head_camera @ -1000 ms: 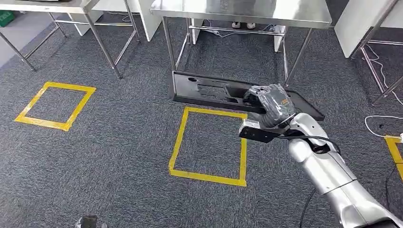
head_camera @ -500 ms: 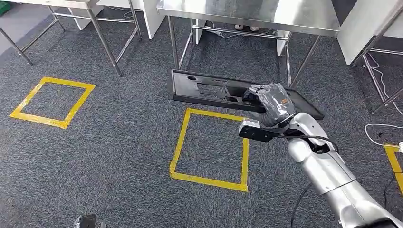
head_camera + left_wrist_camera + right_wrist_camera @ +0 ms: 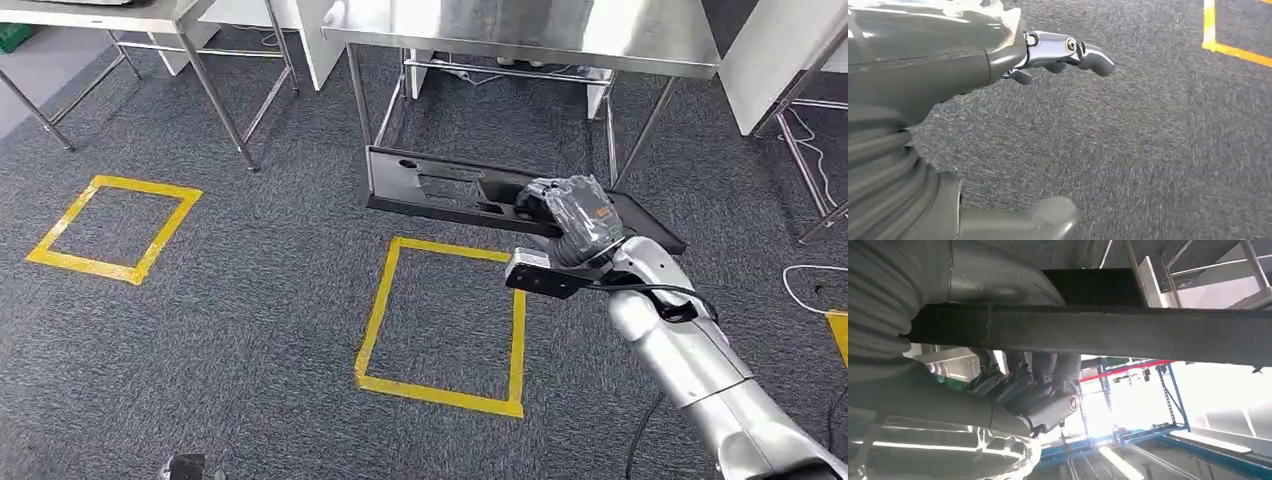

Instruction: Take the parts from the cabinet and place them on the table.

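Observation:
A long flat black plastic part [image 3: 440, 190] with cut-outs hangs level above the carpet, just short of a steel table [image 3: 640, 40]. My right hand [image 3: 570, 215] grips it a little right of its middle, fingers curled over the panel. In the right wrist view the same black part [image 3: 1128, 332] runs across as a dark bar, and my right hand's fingers [image 3: 1023, 385] wrap around its edge. My left hand [image 3: 1058, 55] hangs over the grey carpet with its fingers apart and nothing in it.
A yellow tape square [image 3: 445, 315] lies on the carpet in front of me, another yellow tape square [image 3: 115, 225] to the left. A second steel table [image 3: 150, 15] stands at the back left. White panels and cables [image 3: 810, 280] lie to the right.
The whole picture has shifted a little, so the camera has moved; the steel table looks slightly nearer. My right hand holds the black part the same way.

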Available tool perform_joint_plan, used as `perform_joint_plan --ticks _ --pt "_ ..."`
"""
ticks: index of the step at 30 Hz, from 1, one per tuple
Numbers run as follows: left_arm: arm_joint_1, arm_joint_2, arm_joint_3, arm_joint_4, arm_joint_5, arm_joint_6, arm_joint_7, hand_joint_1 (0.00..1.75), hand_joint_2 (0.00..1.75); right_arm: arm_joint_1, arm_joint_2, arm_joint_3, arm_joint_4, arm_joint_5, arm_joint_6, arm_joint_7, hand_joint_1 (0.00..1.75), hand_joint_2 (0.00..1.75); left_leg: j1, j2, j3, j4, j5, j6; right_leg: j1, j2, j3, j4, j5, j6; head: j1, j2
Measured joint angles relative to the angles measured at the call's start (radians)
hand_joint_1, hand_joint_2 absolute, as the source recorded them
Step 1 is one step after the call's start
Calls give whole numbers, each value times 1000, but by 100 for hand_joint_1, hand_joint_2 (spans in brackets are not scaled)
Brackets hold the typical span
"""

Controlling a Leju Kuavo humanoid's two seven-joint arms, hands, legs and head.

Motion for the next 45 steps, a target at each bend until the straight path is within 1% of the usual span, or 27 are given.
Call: perform_joint_plan --ticks 2,4,5,6,7,9,10,11,13,15,16,17,18,20,21,22,25,27,28,30,32,34,36,37,41,42,45 --pt "1 0 -1 0 -1 -2 0 0 175 0 0 0 0 0 0 0 147 175 0 0 -6 -57 81 5 1 3 26 0 -20 3 0 0" --pt "1 1 -3 0 -1 -2 0 0 175 -1 1 0 0 0 0 0 147 175 -5 0 61 -241 207 24 3 3 60 -2 -43 7 0 0" --pt "1 4 -4 0 -1 -2 0 0 175 -1 1 -1 1 0 0 0 147 175 -11 -1 88 -294 224 38 1 2 64 -7 -54 9 3 0" --pt "1 3 -5 0 -2 -2 1 0 175 -6 0 0 2 0 0 0 147 175 -18 2 108 -299 201 47 12 3 75 -12 -60 18 5 0" --pt "0 5 -6 0 -3 -2 0 0 175 -6 1 0 2 0 1 0 147 175 -21 4 115 -318 186 57 4 3 76 -16 -60 21 -1 0" --pt "0 6 -7 0 -3 -2 1 0 175 -2 0 -1 2 0 0 0 147 175 -24 6 124 -331 179 68 10 2 87 -10 -47 45 0 0" --pt "0 6 -8 0 -3 -2 1 0 175 -1 0 -3 2 1 0 0 147 175 -18 2 149 -347 179 72 16 2 78 7 -49 49 0 0" --pt "1 5 -9 0 -3 -2 1 0 175 0 -2 -3 2 0 0 0 147 175 -17 1 163 -356 176 73 10 1 57 50 -47 51 2 0" --pt "-1 3 -11 0 -3 -2 1 0 175 -4 -2 -2 2 0 0 -1 147 175 -16 -3 179 -361 164 81 9 1 -36 196 -61 46 4 0" --pt "2 1 -13 0 -3 -2 3 0 175 7 -5 0 5 0 0 -1 147 175 -16 -9 197 -361 145 79 7 1 -128 290 -128 33 3 0" --pt "3 1 -13 0 -3 -2 3 0 175 11 -6 -1 5 0 0 -1 147 175 -16 -12 207 -360 135 77 7 1 -149 287 -138 37 3 0" --pt "4 0 -14 0 -3 -2 5 0 175 14 -6 -1 6 0 -1 -1 147 175 -16 -14 222 -360 124 74 4 1 -150 246 -125 50 3 0" --pt "5 -1 -14 0 -3 -2 5 0 175 14 -6 0 6 0 0 -1 147 175 -14 -15 239 -359 111 69 1 0 -133 169 -84 65 3 0" --pt "5 -2 -14 0 -3 -2 5 0 175 15 -6 -1 7 0 -1 -1 147 175 -12 -16 261 -351 82 58 -9 -7 -97 7 54 100 4 0" --pt "5 0 -14 0 -3 -2 6 0 175 17 -6 0 9 0 0 -1 147 175 -17 -16 273 -341 66 50 -1 -17 -95 -2 83 91 4 0" --pt "5 2 -14 0 -3 -1 6 0 175 14 -5 2 10 0 0 -1 147 175 -19 -16 269 -343 58 45 7 -16 -75 2 66 57 8 0" --pt "3 0 -14 0 -3 -1 5 0 175 15 -6 -2 10 0 -2 -1 147 175 -14 -11 272 -324 56 37 0 -8 -63 2 64 26 1 0" --pt "1 0 -14 0 -3 -1 5 0 175 11 -6 -4 9 1 -2 -1 147 175 -11 -4 199 -203 76 25 -2 -6 -44 -5 53 8 -2 0" --pt "1 0 -14 0 -3 -1 5 0 175 9 -5 -4 9 1 -2 -1 147 175 -8 -3 143 -123 61 17 -2 -5 -37 -6 43 -1 -2 0" --pt "3 0 -14 1 -3 -1 6 0 175 12 -2 0 10 2 -2 -1 147 175 -3 -2 48 -21 -15 4 -2 0 -19 -6 25 -3 -2 0" --pt "5 0 -14 1 -3 -1 6 0 175 17 -2 0 10 2 -2 -1 147 175 -1 0 14 -34 -26 4 -1 3 7 -6 5 -2 -2 0" --pt "5 0 -14 1 -3 -1 6 0 175 15 -2 -1 10 3 -2 0 147 175 -4 0 47 -178 79 19 4 4 41 -7 -18 2 -3 0" --pt "5 5 -14 1 -3 -1 6 0 175 15 -2 -1 11 3 -2 0 147 175 -16 -1 82 -320 228 53 2 5 53 -9 -37 4 -1 0" --pt "6 5 -14 1 -3 -1 6 0 175 13 2 1 12 3 -2 0 147 175 -23 -4 83 -322 198 62 11 12 67 -11 -45 14 1 0" --pt "4 9 -14 0 -3 0 6 0 175 7 2 -5 11 3 -3 1 147 175 -25 -4 128 -355 197 75 21 13 86 -16 -49 36 0 0" --pt "5 7 -14 0 -3 0 6 0 175 6 1 -7 11 3 -3 1 147 175 -22 -4 145 -362 196 77 14 11 64 22 -50 39 0 0" --pt "2 6 -14 0 -3 -1 6 0 175 3 -4 -8 13 3 -3 1 147 175 -21 -6 162 -365 177 84 14 10 -76 228 -88 40 0 0"
